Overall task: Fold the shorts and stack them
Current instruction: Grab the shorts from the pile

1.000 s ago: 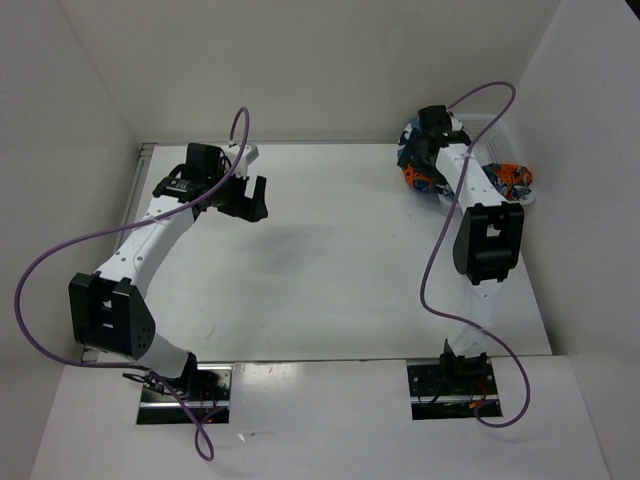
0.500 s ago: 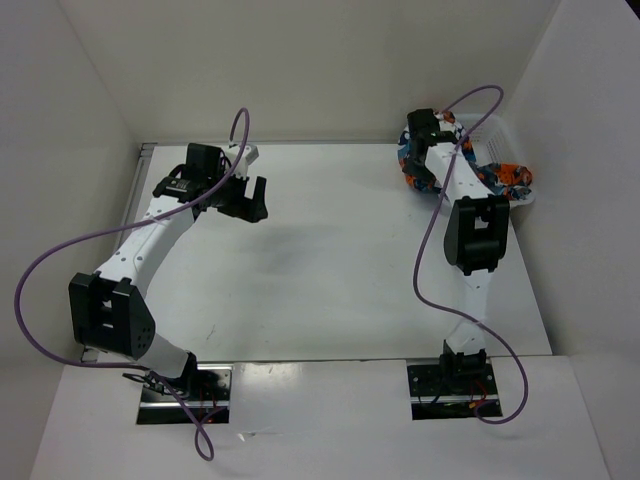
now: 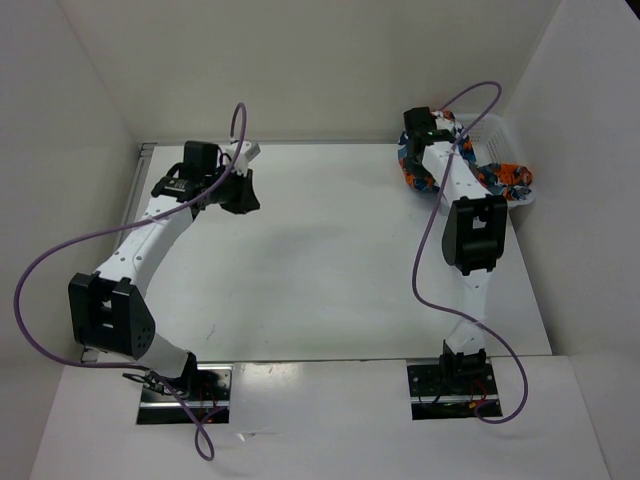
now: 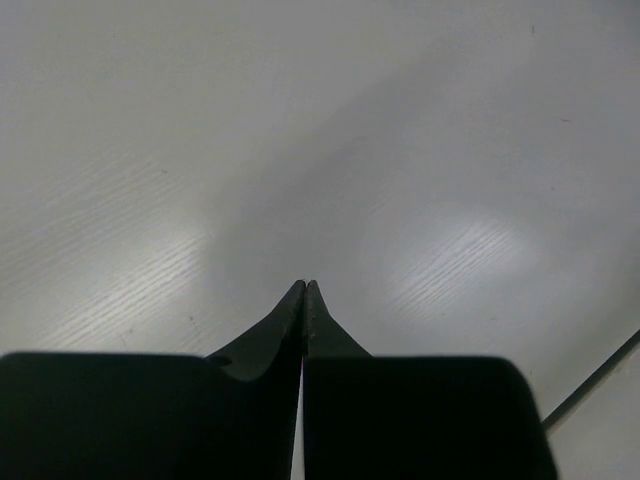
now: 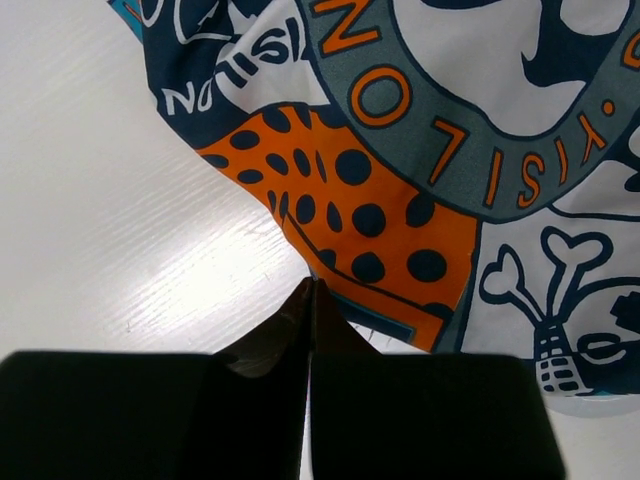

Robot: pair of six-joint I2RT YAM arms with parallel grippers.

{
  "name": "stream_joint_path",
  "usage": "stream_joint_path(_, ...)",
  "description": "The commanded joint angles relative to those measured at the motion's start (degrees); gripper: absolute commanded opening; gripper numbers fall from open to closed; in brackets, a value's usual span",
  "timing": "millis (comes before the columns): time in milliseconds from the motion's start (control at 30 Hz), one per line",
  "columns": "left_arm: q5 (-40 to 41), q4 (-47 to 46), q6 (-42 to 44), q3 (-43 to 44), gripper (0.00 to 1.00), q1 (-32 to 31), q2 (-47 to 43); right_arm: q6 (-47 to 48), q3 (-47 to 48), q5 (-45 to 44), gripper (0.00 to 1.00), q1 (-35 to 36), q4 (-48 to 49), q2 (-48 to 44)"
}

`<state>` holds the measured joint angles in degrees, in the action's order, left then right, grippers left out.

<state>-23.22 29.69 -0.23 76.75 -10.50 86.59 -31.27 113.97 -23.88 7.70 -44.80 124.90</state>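
shorts | patchwork print: blue, teal, orange, white, skull-and-bone motifs | crumpled, unfolded | far right corner

The shorts are soft printed cloth; the table is smooth, faintly glossy woodgrain.

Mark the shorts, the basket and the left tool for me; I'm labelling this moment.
shorts (image 5: 380, 220), right wrist view, on the orange dotted patch.
basket (image 3: 492, 135), top external view, on its far mesh wall.
left tool (image 4: 305, 288), left wrist view, where its shut fingertips meet.

Left tool and right tool both closed.
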Motion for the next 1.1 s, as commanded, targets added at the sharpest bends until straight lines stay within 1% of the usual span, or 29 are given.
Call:
stream_joint_path(0, -5.51, -4.37, 0.23, 1.39, 0.01, 1.27, -1.33, 0.15, 2.48, -1.96, 0.0, 1.17, -0.38, -2.64)
stream_joint_path(33, -7.26, -5.16, 0.23, 1.38, 0.01, 1.88, -1.33, 0.15, 1.96, -1.96, 0.0, 1.17, 0.14, -2.65)
stream_joint_path(133, -9.2, -9.81, 0.23, 0.16, 0.01, 2.94, -2.47, 0.15, 1.95, -1.96, 0.0, 1.17, 0.15, -3.96)
stream_joint_path(200, -8.59, -11.49, 0.23, -1.25, 0.01, 3.81, -4.05, 0.68, 1.43, -1.96, 0.0, 1.17, 0.15, -4.57)
stream_joint_path(233, -8.59, -13.85, 0.23, -2.21, 0.03, 5.56, -4.75, 0.68, 1.43, -1.96, 0.0, 1.17, 0.15, -5.19)
stream_joint_path(267, -9.38, -16.13, 0.23, -5.61, 0.03, 6.71, -5.63, 0.68, 1.43, -1.96, 0.0, 1.17, 0.67, -5.19)
stream_joint_path(300, -11.39, -19.64, 0.23, -8.08, 0.05, 7.85, -7.29, 0.68, 0.82, -1.96, 0.0, 1.17, 0.67, -5.89)
stream_joint_path(333, -15.23, -27.07, 0.23, -10.54, 0.07, 9.87, -7.83, 0.68, 0.29, -1.96, 0.0, 1.69, 1.2, -6.51)
stream_joint_path(400, -18.16, -33.79, 0.23, -15.03, 0.07, 11.2, -7.84, 1.29, -0.32, -1.96, 0.0, 1.7, 1.2, -6.51)
stream_joint_path(433, -19.83, -34.52, 0.23, -15.05, 0.08, 11.81, -7.84, 1.3, -0.33, -1.96, 0.0, 1.7, 1.2, -6.51)
stream_joint_path(467, -19.84, -34.53, 0.23, -15.05, 0.08, 12.43, -7.84, 1.3, -0.33, -1.96, 0.0, 1.7, 1.2, -7.03)
stream_joint_path(500, -19.32, -32.09, 0.23, -13.92, 0.1, 12.44, -7.84, 1.3, -0.85, -1.96, 0.0, 1.7, 1.2, -7.04)
stream_joint_path(533, -18.71, -30.5, 0.23, -11.47, 0.18, 12.44, -7.84, 1.3, -1.64, -1.44, 0.0, 1.7, 1.72, -7.74)
stream_joint_path(567, -17.05, -28.48, 0.23, -10.23, 0.23, 12.44, -8.36, 1.3, -2.78, -1.43, 0.0, 1.7, 2.43, -7.74)
stream_joint_path(600, -17.03, -27.33, 0.23, -9.61, 0.34, 12.44, -8.36, 1.3, -3.31, -0.91, 0.0, 1.7, 2.43, -8.44)
stream_joint_path(633, -17.03, -27.32, 0.23, -8.99, 0.73, 12.44, -8.36, 1.82, -3.32, -0.38, 0.02, 1.7, 2.43, -8.45)
stream_joint_path(667, -16.42, -25.58, 0.23, -8.99, 0.85, 12.44, -8.89, 1.82, -3.32, -0.38, 0.15, 1.7, 2.43, -8.45)
stream_joint_path(700, -16.42, -24.43, 0.23, -8.03, 0.92, 12.44, -8.89, 1.82, -3.32, -0.38, 0.46, 1.7, 1.91, -8.45)
stream_joint_path(733, -16.42, -23.46, 0.23, -7.5, 0.96, 12.44, -8.89, 2.52, -3.84, -1.51, 0.65, 1.7, 1.91, -8.45)
stream_joint_path(767, -16.42, -21.89, 0.23, -6.88, 0.99, 12.44, -8.89, 3.05, -3.85, -2.65, 0.74, 2.4, 1.91, -8.45)
stream_joint_path(800, -16.42, -21.17, 0.23, -6.88, 0.99, 12.44, -8.89, 3.84, -3.85, -4.14, 0.77, 2.92, 1.91, -8.45)
stream_joint_path(833, -16.42, -20.56, 0.23, -6.88, 0.99, 12.44, -8.89, 4.89, -3.85, -9.12, 0.81, 3.8, 1.91, -8.45)
stream_joint_path(900, -16.42, -18.45, 0.23, -6.26, 0.99, 12.44, -8.36, 8.93, -3.85, -16.07, 0.81, 7.4, 1.38, -6.78)
stream_joint_path(933, -15.89, -17.75, 0.23, -5.74, 0.99, 12.44, -8.36, 10.25, -3.85, -23.16, 0.81, 8.54, 1.38, -5.99)
stream_joint_path(967, -15.89, -17.22, 0.23, -5.74, 0.99, 12.44, -7.75, 11.65, -4.54, -25.84, 0.81, 10.21, 1.38, -5.29)
stream_joint_path(1067, -16.59, -16.51, 0.23, -5.74, 0.99, 12.44, -7.13, 12.8, -6.3, -30.42, 0.82, 10.93, 2.17, -4.06)
